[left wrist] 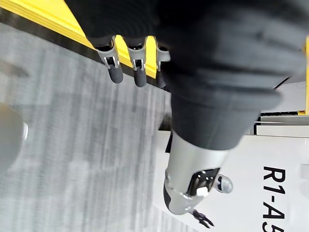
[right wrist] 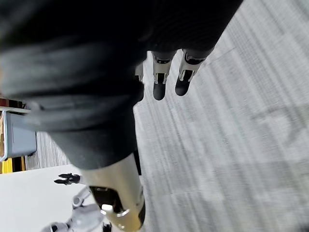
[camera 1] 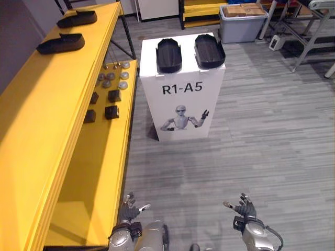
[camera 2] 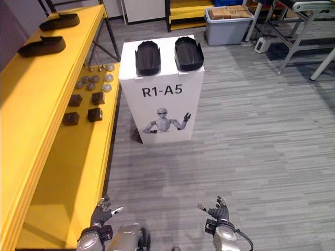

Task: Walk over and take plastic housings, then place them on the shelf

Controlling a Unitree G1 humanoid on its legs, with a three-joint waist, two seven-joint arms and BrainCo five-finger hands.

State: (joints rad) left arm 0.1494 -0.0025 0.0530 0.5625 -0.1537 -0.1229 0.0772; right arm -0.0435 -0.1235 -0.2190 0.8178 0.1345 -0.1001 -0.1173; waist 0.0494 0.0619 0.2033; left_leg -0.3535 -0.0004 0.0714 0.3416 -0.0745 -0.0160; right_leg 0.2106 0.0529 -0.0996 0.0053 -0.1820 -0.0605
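Two black plastic housings, the left housing [camera 1: 169, 55] and the right housing [camera 1: 209, 50], are set side by side on top of a white box [camera 1: 182, 104]. They are seen as shallow, oblong, matte shells; their inner detail cannot be made out. Two further housings [camera 1: 60, 43] are laid on the yellow shelf [camera 1: 36, 136]. The left hand [camera 1: 128, 208] and right hand [camera 1: 245, 206] are held low, well apart from the box, fingers loosely spread, nothing grasped.

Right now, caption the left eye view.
Two black housings atop a white box; left hand and right hand open, empty.
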